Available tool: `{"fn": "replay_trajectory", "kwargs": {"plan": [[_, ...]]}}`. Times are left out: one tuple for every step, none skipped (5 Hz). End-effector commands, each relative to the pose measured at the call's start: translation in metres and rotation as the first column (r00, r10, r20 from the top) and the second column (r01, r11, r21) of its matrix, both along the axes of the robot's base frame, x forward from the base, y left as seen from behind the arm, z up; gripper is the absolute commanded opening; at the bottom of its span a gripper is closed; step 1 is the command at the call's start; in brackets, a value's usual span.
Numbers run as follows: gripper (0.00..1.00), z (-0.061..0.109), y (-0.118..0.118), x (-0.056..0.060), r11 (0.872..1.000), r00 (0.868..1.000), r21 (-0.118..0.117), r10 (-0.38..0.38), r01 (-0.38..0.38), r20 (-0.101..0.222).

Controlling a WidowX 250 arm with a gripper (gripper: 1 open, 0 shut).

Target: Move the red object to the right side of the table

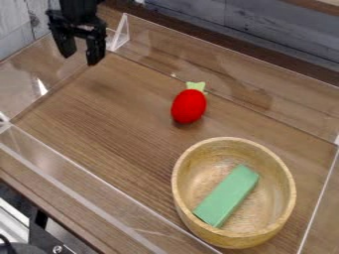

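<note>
The red object [191,105] lies alone mid-table [106,109], its pale leafy tip pointing away. Nearer, a wooden bowl [235,230] cradles a green block [227,194]. Far off at the top-left corner hangs the gripper [77,48], jaws spread, empty.

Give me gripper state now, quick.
gripper: open, holding nothing, up in the far left corner, well clear of the red object.

Red object [189,105] mid-table [106,119], end effector [78,47] far-left.

No readable text, labels or numbers appear.
</note>
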State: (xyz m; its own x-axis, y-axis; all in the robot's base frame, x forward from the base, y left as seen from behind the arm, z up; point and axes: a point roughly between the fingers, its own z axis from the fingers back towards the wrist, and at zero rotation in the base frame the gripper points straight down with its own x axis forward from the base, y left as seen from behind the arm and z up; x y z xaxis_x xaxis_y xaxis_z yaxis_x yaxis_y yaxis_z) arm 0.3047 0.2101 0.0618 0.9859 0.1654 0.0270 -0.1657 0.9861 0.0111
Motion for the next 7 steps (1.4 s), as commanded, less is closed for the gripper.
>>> {"fn": "replay_trajectory", "kwargs": {"plan": [[1.00, 0.027, -0.003, 0.004, 1.000, 0.998, 0.007, -0.018, 0.018, 0.054], [1.00, 0.028, 0.001, 0.006, 1.000, 0.998, 0.006, -0.019, 0.019, 0.065], [1.00, 0.025, 0.006, 0.009, 1.000, 0.997, 0.008, -0.017, 0.017, 0.072], [1.00, 0.020, 0.006, 0.013, 1.000, 0.997, 0.009, -0.016, 0.015, 0.077], [1.00, 0.036, 0.001, 0.011, 0.999, 0.994, -0.002, -0.032, 0.032, 0.100], [1.00, 0.041, 0.002, 0.012, 0.999, 0.992, -0.002, -0.038, 0.038, 0.117], [1.00, 0.047, 0.003, 0.013, 0.999, 0.990, -0.004, -0.044, 0.045, 0.133]]}}
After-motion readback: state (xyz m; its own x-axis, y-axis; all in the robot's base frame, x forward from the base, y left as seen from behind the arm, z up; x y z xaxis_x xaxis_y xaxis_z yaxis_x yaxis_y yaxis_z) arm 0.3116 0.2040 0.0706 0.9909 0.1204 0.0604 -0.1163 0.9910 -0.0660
